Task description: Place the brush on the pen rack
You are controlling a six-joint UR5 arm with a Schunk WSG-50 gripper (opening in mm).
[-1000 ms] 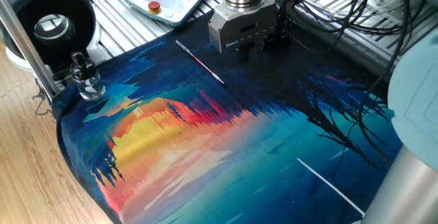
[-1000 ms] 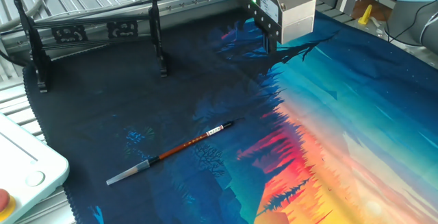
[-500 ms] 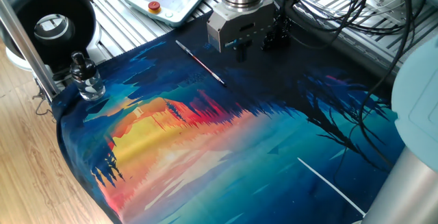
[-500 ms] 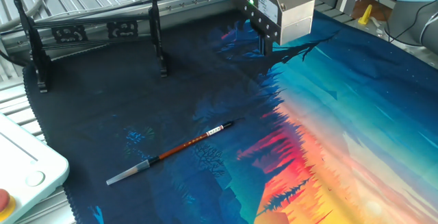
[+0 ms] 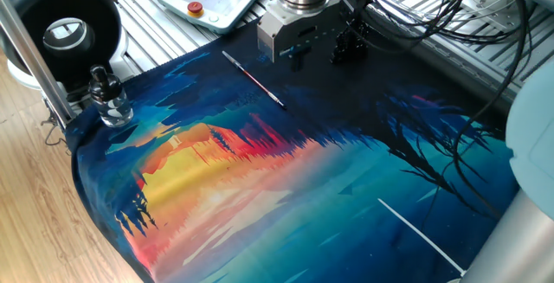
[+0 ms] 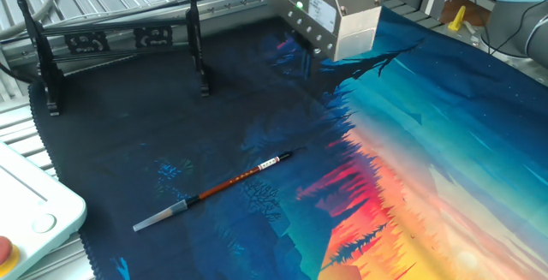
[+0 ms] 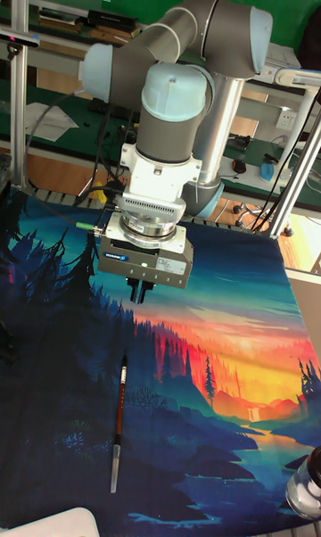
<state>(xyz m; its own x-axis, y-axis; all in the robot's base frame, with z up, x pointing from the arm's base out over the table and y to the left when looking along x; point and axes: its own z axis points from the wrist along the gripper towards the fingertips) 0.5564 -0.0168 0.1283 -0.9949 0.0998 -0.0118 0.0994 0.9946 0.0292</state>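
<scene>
The brush (image 6: pixel 214 192) lies flat on the dark part of the painted cloth (image 6: pixel 411 143), open room all round. The gripper (image 7: pixel 142 292) hangs well apart above; whether its jaws are wide is unclear.

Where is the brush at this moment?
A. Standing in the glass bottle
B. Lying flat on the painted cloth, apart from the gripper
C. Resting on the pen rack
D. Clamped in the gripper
B: the brush lies flat on the dark part of the cloth, while the gripper hangs above it, holding nothing.
</scene>
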